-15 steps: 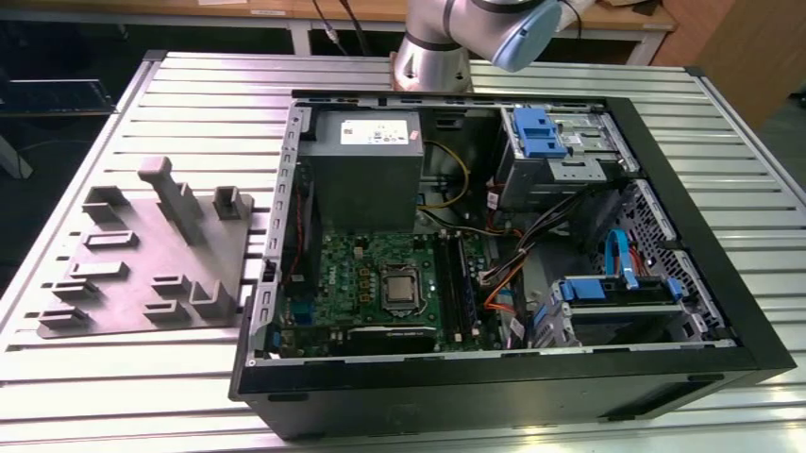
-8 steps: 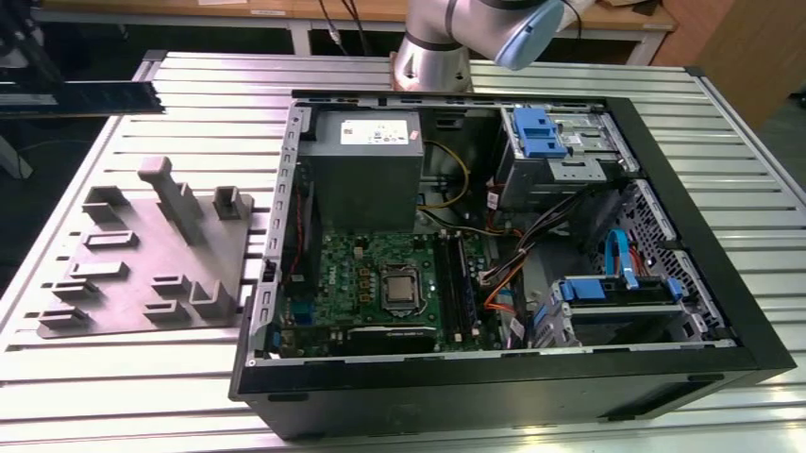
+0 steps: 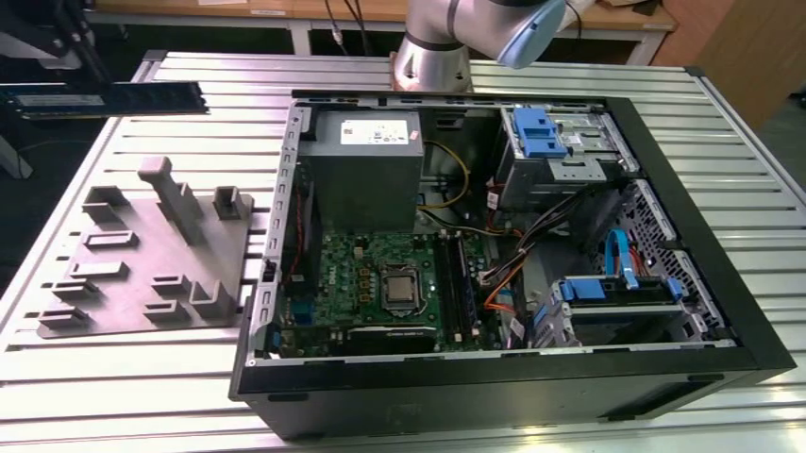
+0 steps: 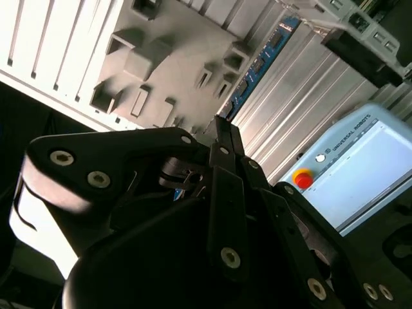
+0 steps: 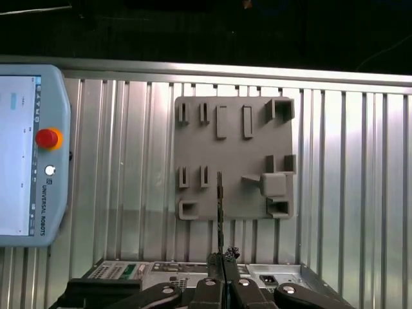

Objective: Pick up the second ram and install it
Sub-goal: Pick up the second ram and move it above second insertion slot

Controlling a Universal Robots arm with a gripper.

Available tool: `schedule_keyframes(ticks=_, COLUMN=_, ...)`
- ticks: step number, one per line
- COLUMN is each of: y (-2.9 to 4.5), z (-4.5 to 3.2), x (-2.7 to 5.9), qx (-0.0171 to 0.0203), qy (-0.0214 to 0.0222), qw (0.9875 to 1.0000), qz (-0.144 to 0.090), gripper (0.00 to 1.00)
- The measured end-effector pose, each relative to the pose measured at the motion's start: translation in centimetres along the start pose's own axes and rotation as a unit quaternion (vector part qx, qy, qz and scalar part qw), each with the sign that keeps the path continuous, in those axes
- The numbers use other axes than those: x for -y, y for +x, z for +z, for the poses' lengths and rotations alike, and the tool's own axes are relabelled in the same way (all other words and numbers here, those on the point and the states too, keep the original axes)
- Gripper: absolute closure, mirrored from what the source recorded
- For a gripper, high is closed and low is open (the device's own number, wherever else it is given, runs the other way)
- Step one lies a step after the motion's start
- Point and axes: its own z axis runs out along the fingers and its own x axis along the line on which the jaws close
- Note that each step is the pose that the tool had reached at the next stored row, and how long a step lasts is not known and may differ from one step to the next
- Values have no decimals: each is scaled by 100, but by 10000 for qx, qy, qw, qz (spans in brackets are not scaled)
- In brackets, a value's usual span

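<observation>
The second ram (image 3: 120,99) is a long dark stick with black chips, held level in the air over the back corner of the table at the exterior view's left. My gripper (image 3: 89,80) is shut on it from above. The first wrist view shows the ram (image 5: 219,212) edge-on as a thin line running out from my shut gripper (image 5: 222,261). In the second wrist view the ram (image 4: 257,64) reaches away from the gripper (image 4: 222,129) past the edge of the grey fixture plate. The open computer case (image 3: 655,189) holds the green circuit board (image 3: 365,278) with its black slot rails (image 3: 460,283).
A grey fixture plate (image 3: 139,255) with raised holders lies on the slatted table (image 3: 164,377), at the exterior view's left of the case. Inside the case are a grey power-supply box (image 3: 365,160), drive cages (image 3: 554,142) and cables. A teach pendant (image 5: 26,154) lies beside the plate.
</observation>
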Motion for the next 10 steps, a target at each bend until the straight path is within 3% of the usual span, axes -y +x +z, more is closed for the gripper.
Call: schedule_keyframes(ticks=10, y=8, z=-12, x=346, qx=0, qy=-3, qw=10000, qz=0, gripper=89)
